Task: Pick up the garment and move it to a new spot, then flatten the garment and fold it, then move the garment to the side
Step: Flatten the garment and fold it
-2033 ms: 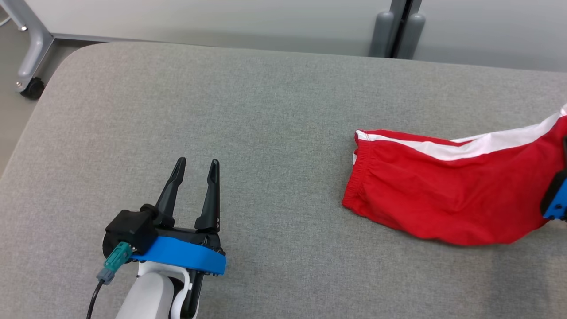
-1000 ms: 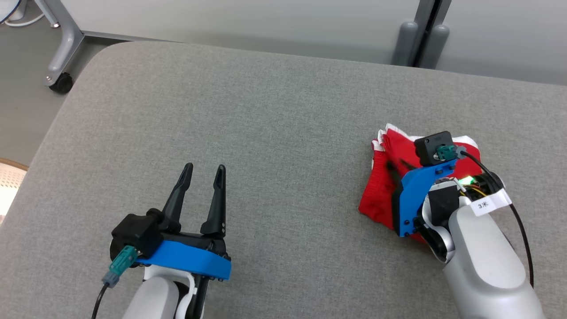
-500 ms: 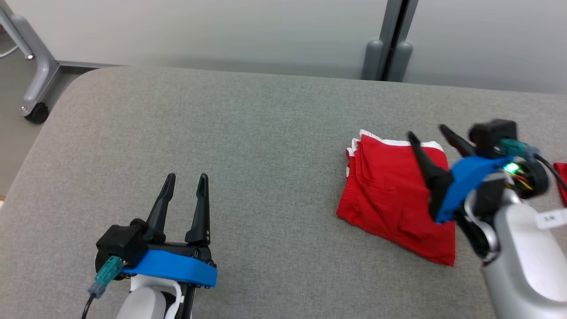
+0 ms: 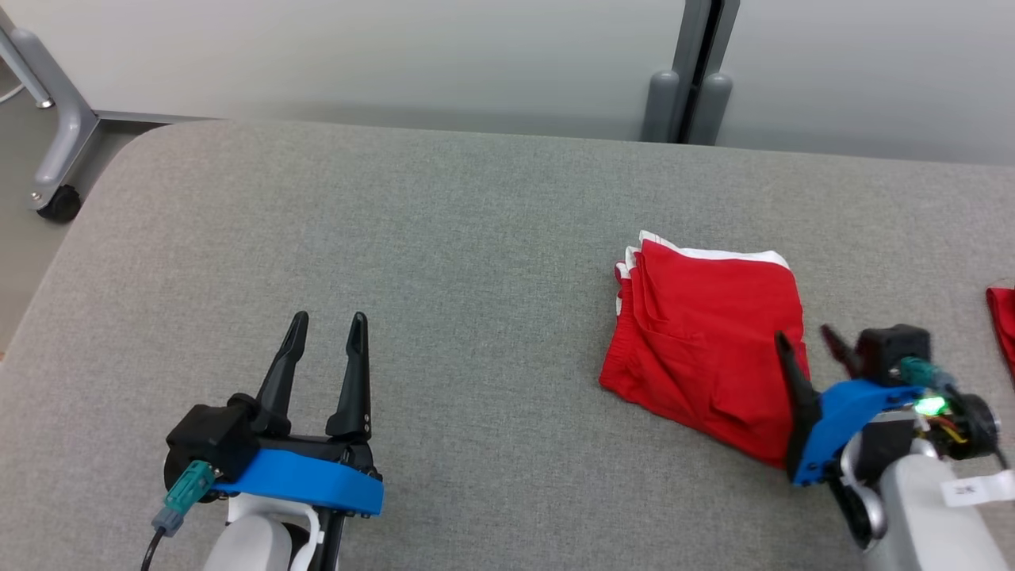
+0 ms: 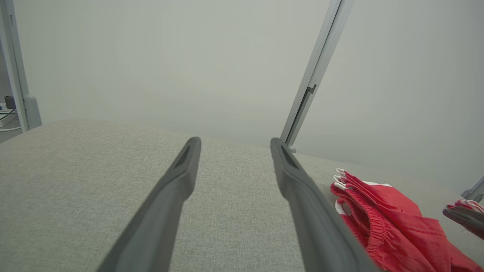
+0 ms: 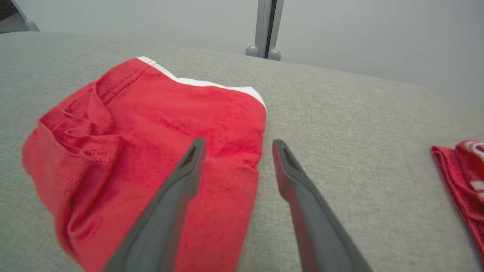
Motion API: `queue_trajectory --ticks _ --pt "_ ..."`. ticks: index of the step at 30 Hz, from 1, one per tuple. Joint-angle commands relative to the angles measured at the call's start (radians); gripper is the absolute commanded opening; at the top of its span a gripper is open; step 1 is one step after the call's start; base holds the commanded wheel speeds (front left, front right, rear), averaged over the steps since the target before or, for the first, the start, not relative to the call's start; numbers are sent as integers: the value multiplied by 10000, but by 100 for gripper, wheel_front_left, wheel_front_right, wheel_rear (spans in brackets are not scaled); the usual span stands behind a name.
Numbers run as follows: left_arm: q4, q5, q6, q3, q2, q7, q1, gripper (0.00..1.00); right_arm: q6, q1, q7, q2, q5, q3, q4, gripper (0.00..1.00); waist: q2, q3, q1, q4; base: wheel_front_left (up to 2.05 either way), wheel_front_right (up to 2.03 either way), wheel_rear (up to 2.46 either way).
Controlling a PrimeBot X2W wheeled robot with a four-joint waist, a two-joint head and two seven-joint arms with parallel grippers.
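Right gripper [image 4: 805, 337]: released; you have its two dark fingers spread apart with nothing between them; it sits at the near right corner of the garment [image 4: 706, 341]
Right gripper, wrist view [image 6: 238, 142]: its left finger lies over the red cloth and its right finger over bare table just beside the garment's right edge; whether a tip touches the cloth cannot be told
Left gripper [image 4: 329, 319]: released too; fingers parted and empty, pointing away from you over bare table, well apart from the garment; its wrist view [image 5: 235, 140] shows the same gap
Garment, place: flat on the right half of the grey fabric table [image 4: 476, 238]; no gripper holds it
Garment, look [image 6: 151, 113]: bright red, folded into a compact, roughly square packet; a white band runs along the far edge; several layered edges with white trim stack at the far left corner; a gathered elastic hem runs down the left side [image 5: 393, 223]; light creases cross the top layer
Other cloth [image 4: 1003, 317]: a second red piece at the table's right edge, apart from the garment
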Motion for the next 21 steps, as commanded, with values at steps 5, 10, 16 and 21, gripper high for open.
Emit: queue_trajectory --ticks 5,10,16,21 --pt "-34 41 -16 -35 88 -35 -214 100 5 -477 -247 360 -236 751 844 0 0 105 0 85 0 0 0" --pt "-1 54 -16 -44 91 -35 -170 100 5 -657 152 604 684 2210 1454 0 0 39 0 173 0 0 0" --pt "6 58 -16 94 99 -37 11 100 5 -233 591 678 2277 4639 798 0 0 -102 0 81 0 0 0" --pt "-30 99 -16 317 64 -37 169 100 5 260 842 413 3613 6069 -560 0 0 -208 0 -159 0 0 0"
